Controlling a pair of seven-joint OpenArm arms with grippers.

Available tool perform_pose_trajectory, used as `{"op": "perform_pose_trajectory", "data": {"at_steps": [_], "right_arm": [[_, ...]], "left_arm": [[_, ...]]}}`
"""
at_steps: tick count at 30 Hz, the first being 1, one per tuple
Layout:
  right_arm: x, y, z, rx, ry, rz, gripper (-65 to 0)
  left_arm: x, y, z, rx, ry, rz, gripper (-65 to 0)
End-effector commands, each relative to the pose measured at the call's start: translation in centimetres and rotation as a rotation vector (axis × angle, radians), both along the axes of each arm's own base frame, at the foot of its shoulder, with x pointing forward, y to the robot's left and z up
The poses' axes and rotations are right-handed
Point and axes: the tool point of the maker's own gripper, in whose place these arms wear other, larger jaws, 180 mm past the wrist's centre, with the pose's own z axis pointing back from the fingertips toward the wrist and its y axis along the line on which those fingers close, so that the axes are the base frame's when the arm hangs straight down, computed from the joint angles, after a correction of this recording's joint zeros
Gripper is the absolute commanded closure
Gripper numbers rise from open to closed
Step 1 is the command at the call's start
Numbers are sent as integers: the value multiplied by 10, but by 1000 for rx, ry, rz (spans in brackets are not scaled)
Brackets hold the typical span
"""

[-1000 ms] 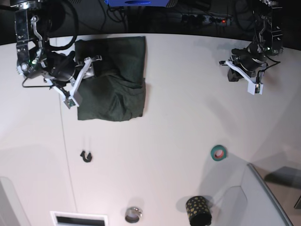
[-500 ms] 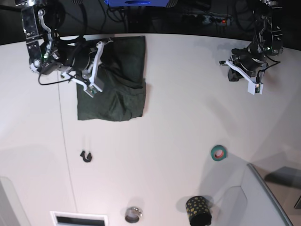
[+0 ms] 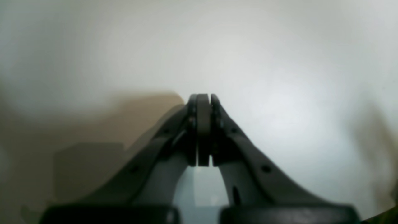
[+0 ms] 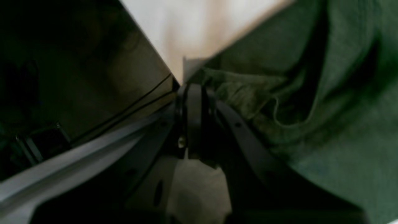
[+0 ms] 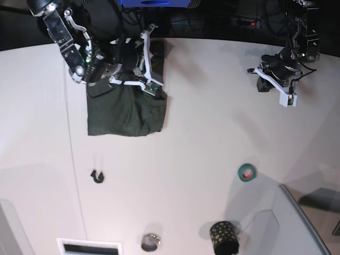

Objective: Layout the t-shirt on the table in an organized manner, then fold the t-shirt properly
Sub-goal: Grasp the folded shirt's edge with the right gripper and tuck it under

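**Shirt bunched at the top left, fold not finished**

Up in the upper left of the base view lies the t-shirt point(image 5: 126, 109), a dark green block on the table point(image 5: 202, 138), roughly squared off but lumpy, with a loose ridge across its upper part. The right gripper point(image 5: 150, 64) sits over the shirt's upper right area, near the table's far edge. Its wrist view shows the jaws clamped together with the tips right at a rumpled fabric edge; whether they pinch cloth, I cannot tell. Over at the upper right, the left gripper point(image 5: 276, 85) hangs above bare table, well apart from the shirt, clenched on nothing.

So where are we? The shirt looks partly folded: compact, sleeves not showing, yet the edges are uneven and the layers wrinkled. Smoothing and at least one tidy fold look left to do.
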Motion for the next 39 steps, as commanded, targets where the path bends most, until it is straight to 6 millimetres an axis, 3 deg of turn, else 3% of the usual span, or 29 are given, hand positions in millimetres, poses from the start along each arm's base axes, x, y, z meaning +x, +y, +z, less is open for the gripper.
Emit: {"op": "perform_pose_trajectory", "data": {"at_steps": [1,3,6,8,11,14,17,19,20,30,39], "right_arm": [[4,9,3,24,-10,19,-20],[4,23,0,25,-1,61,-83],[0,36,1,23,-9,132,-254],[2,42,9,38,-38,156,-312],[11,45,37,58,-119,173,-296],[53,6,67,42,-216,-26,-212],[86,-51,72,1,-214,-325,-74],[85,-61,65,-20,-194,-350,0],[82,-66,60,-36,-184,-347,0],[44,-35,11,-56,-42,-228,-5],[33,-38,-8,-77,14,-235,-5]], "left_arm": [[8,6,9,10,-33,3,0],[8,6,9,10,-33,3,0],[8,6,9,10,-33,3,0],[8,6,9,10,-33,3,0],[7,7,9,12,-32,4,0],[2,9,7,14,-26,11,0],[2,10,7,14,-25,12,0],[-3,13,3,18,-8,17,0],[-4,16,2,22,-2,18,0],[1,17,5,27,-15,15,0],[-3,18,3,26,-6,18,0]]}}
